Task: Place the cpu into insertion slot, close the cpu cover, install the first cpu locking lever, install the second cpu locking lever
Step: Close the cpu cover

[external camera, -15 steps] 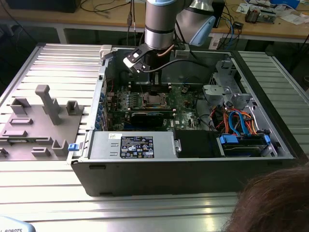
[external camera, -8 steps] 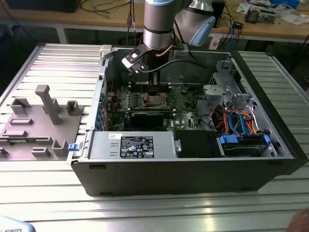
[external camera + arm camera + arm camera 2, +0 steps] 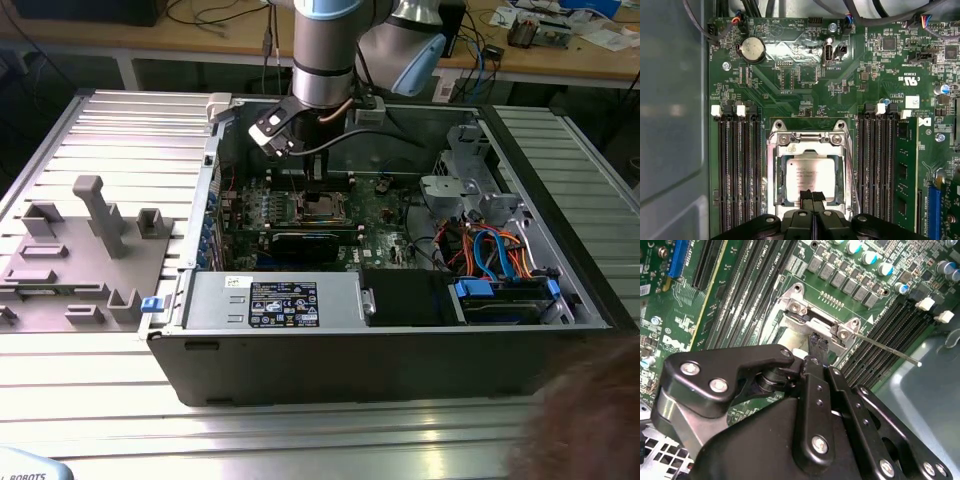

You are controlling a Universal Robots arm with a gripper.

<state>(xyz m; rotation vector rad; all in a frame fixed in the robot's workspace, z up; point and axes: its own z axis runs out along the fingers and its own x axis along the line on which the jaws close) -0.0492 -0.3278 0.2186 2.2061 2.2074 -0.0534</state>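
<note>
In the first wrist view the cpu (image 3: 810,172), a small square chip with a silver top, lies flat in the insertion slot (image 3: 806,134) on the green board. The silvery cpu cover (image 3: 774,175) lies down around it, the chip showing through its cut-out. My gripper (image 3: 812,196) is shut, its black fingertips pressed together over the near edge of the chip and holding nothing. In the second wrist view the gripper (image 3: 817,342) hangs just above the socket's bracket, and a thin locking lever (image 3: 890,351) sticks out sideways from it. In the exterior view the gripper (image 3: 316,195) reaches down into the open computer case.
Rows of black memory slots (image 3: 737,170) flank the socket, with one green module (image 3: 905,170) fitted. A coin battery (image 3: 751,49) sits further up the board. The exterior view shows a power supply (image 3: 280,300), blue cables (image 3: 500,260), a grey fixture block (image 3: 80,250) and a person's head (image 3: 590,420).
</note>
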